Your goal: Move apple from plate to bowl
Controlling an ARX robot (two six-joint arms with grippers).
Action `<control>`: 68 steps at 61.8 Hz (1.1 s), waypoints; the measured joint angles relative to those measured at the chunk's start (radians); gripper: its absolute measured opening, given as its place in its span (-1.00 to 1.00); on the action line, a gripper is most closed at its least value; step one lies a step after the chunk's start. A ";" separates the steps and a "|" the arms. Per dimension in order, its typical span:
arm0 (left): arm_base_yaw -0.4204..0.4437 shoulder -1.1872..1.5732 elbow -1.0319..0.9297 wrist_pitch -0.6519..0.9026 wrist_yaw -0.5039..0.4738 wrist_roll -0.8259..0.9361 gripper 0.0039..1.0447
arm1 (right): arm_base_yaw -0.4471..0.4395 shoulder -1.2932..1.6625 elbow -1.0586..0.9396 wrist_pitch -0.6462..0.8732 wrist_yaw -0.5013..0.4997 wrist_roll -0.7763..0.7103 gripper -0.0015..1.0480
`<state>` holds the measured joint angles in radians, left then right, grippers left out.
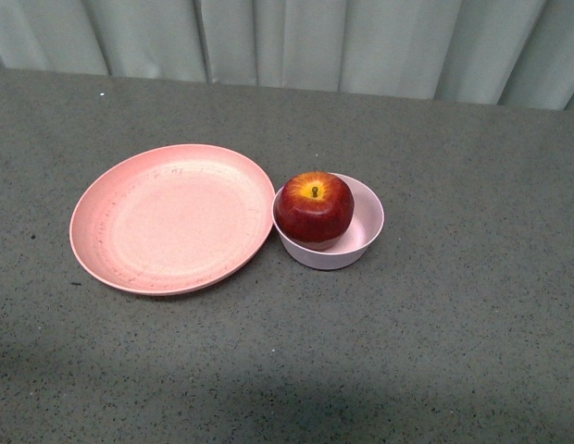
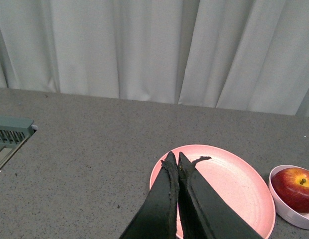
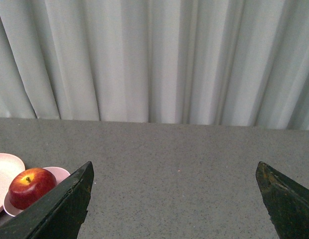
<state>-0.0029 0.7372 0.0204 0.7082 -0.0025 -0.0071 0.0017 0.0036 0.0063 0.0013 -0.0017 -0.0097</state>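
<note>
Sitting stem-up in the pale pink bowl [image 1: 330, 228], the apple [image 1: 314, 209] fills most of the whitish inside and rises well above the rim, so the job looks done from where I stand. The bowl is clearly wider than the fruit, which rests upright against its left side with open space at the right. The salmon-pink plate [image 1: 172, 218] beside it holds nothing now; its rim touches or very nearly touches the bowl's side, a short carry for whichever arm did the work.

Neither arm shows in the front view, so both seem pulled back clear of the dishes. The left gripper [image 2: 175, 162] has its two dark fingers pressed together with nothing between them, and its wrist camera looks down over the plate's near rim with the bowl and apple off to the side. The right gripper [image 3: 174, 172] stands wide, its fingers far apart at the two sides of its picture, empty, with the bowl and apple visible past one finger.

The tabletop [image 1: 454, 351] is a dark grey speckled surface, matte and flat, with the dishes around its middle. Along the far edge hangs a pale grey-white pleated curtain [image 1: 380, 42]. A greenish slatted fixture [image 2: 11, 130] shows at one edge in the left wrist view; I cannot tell what it is.
</note>
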 joint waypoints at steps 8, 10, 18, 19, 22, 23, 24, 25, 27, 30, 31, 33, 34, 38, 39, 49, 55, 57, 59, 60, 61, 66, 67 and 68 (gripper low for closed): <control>0.000 -0.097 0.000 -0.081 0.000 0.000 -0.93 | 0.000 0.000 0.000 0.000 0.000 0.000 0.82; 0.000 -0.122 -0.001 -0.103 0.000 0.000 -0.93 | 0.000 0.000 0.000 0.000 0.000 0.000 0.82; 0.000 -0.210 -0.001 -0.187 0.000 0.000 -0.93 | 0.000 0.000 0.000 0.000 0.000 0.000 0.82; 0.000 -0.222 -0.001 -0.199 0.000 0.000 -0.93 | 0.000 0.000 0.000 0.000 0.000 0.000 0.82; 0.000 -0.246 -0.001 -0.221 0.000 0.000 -0.93 | 0.000 0.000 0.000 0.000 0.000 0.000 0.82; 0.000 -0.257 -0.001 -0.231 0.000 0.000 -0.93 | 0.000 0.000 0.000 0.000 0.000 0.000 0.82; 0.000 -0.269 -0.001 -0.241 0.000 0.000 -0.93 | 0.000 0.000 0.000 0.000 0.000 0.000 0.82; 0.000 -0.275 -0.001 -0.246 0.000 0.000 -0.93 | 0.000 0.000 0.000 0.000 0.000 0.000 0.82; 0.000 -0.294 -0.001 -0.264 0.000 0.000 -0.93 | 0.000 0.000 0.000 0.000 0.000 0.000 0.82; 0.000 -0.325 -0.002 -0.294 0.000 0.000 -0.93 | 0.000 0.000 0.000 0.000 0.000 0.000 0.82; 0.000 -0.333 -0.002 -0.302 0.000 0.000 -0.93 | 0.000 0.000 0.000 0.000 0.000 0.000 0.82; 0.000 -0.347 -0.002 -0.316 0.000 0.000 -0.93 | 0.000 0.000 0.000 0.000 0.000 0.000 0.82; 0.000 -0.356 -0.002 -0.325 0.000 0.000 -0.93 | 0.000 0.000 0.000 0.000 0.000 0.000 0.82; 0.000 -0.383 -0.002 -0.351 0.000 0.000 -0.93 | 0.000 0.000 0.000 0.000 0.000 0.000 0.82; 0.000 -0.391 -0.002 -0.359 0.000 0.000 -0.93 | 0.000 0.000 0.000 0.000 0.000 0.000 0.82; 0.000 -0.453 -0.002 -0.420 0.000 0.000 -0.93 | 0.000 0.000 0.000 0.000 0.000 0.000 0.82; 0.000 -0.489 -0.002 -0.456 0.000 0.000 -0.93 | 0.000 0.000 0.000 0.000 0.000 0.000 0.82; 0.000 -0.498 -0.002 -0.465 0.000 0.000 -0.93 | 0.000 0.000 0.000 0.000 0.000 0.000 0.82; 0.000 -0.506 -0.002 -0.473 0.000 0.000 -0.93 | 0.000 0.000 0.000 0.000 0.000 0.000 0.82; 0.000 -0.512 -0.002 -0.478 0.000 0.000 -0.93 | 0.000 0.000 0.000 0.000 0.000 0.000 0.82; 0.000 -0.515 -0.002 -0.481 0.000 0.000 -0.93 | 0.000 0.000 0.000 0.000 0.000 0.000 0.82; 0.000 -0.537 -0.002 -0.505 0.000 0.000 -0.93 | 0.000 0.000 0.000 0.000 0.000 0.000 0.82; 0.000 -0.540 -0.002 -0.507 0.000 0.000 -0.93 | 0.000 0.000 0.000 0.000 0.000 0.000 0.82; 0.000 -0.545 -0.002 -0.512 0.000 0.000 -0.93 | 0.000 0.000 0.000 0.000 0.000 0.000 0.82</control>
<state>-0.0025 0.1921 0.0189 0.1959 -0.0025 -0.0067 0.0017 0.0036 0.0063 0.0013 -0.0013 -0.0097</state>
